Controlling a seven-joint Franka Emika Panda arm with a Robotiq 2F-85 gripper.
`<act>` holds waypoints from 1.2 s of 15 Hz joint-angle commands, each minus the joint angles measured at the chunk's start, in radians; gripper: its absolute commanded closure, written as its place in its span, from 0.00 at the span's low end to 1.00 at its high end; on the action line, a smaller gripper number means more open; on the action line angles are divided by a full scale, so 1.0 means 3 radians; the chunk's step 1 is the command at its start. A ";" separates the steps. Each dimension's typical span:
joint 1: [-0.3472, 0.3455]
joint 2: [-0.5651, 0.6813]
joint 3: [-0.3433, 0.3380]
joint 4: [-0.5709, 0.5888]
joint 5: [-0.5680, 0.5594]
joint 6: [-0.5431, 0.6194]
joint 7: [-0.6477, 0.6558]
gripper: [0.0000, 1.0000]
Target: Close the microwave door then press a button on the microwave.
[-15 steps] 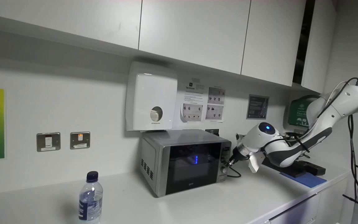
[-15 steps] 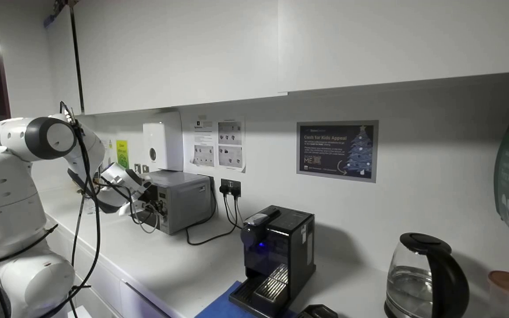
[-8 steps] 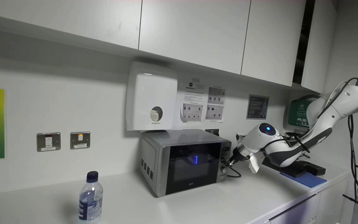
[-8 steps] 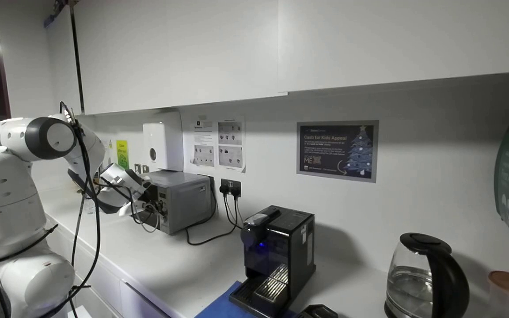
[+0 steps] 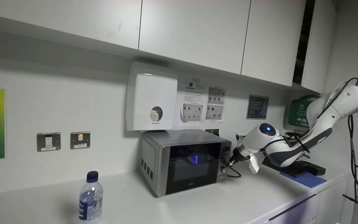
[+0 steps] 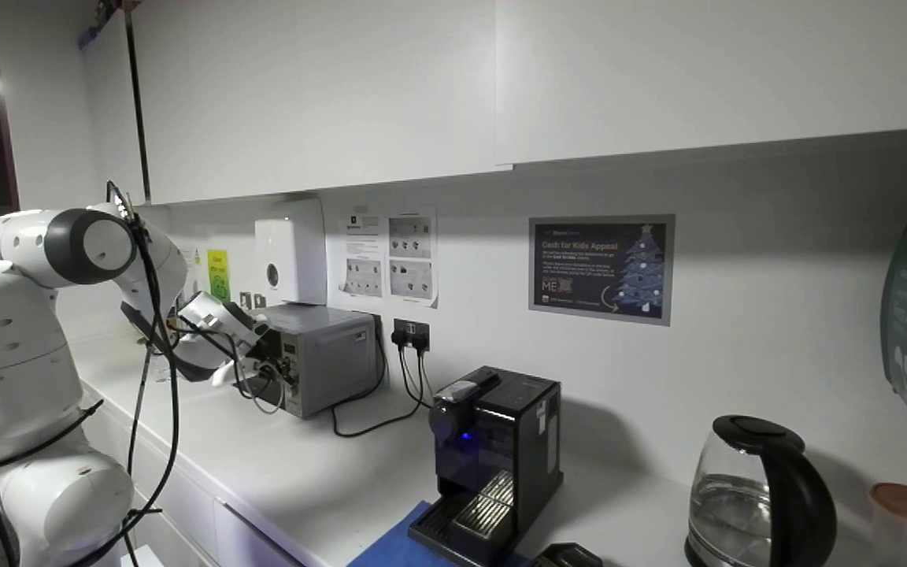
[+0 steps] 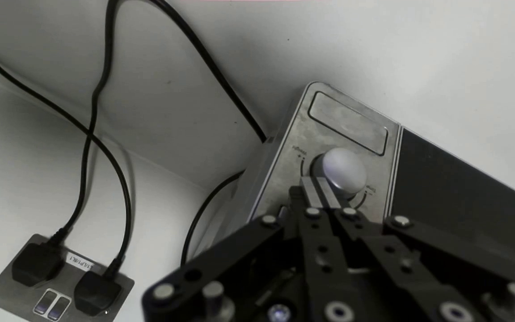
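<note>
Microwave (image 5: pixel 185 163), just below the centre of the frame in an exterior view, may be free to slide, so too hard a push could shift it back. Its door (image 5: pixel 193 168), filling most of the front, sits flush and looks closed; a press straying leftward in that frame would land on glass. The control strip (image 7: pixel 322 138), right of centre in the wrist view, is partly covered by the gripper (image 7: pixel 314 181) at the bottom, which makes a miss likelier. Near the strip's upper end, a wide button (image 7: pixel 348 123) could be the door release; hitting it might undo the closing. Just below it, the knob (image 7: pixel 344 170) overlaps the gripper's tips, contact unclear; a sideways brush could turn it. The fingers (image 7: pixel 311 192) are pressed together with nothing between them, a narrow end that may skid.
</note>
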 commanded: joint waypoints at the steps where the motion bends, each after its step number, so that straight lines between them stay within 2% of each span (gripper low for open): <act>1: -0.0156 0.0019 -0.0086 0.0312 -0.0336 0.0019 0.0014 1.00; 11: -0.0152 -0.0058 -0.0122 0.0256 -0.0401 0.0045 -0.0060 1.00; 18: -0.0024 -0.0131 -0.0073 0.0124 0.0053 -0.0126 -0.0225 1.00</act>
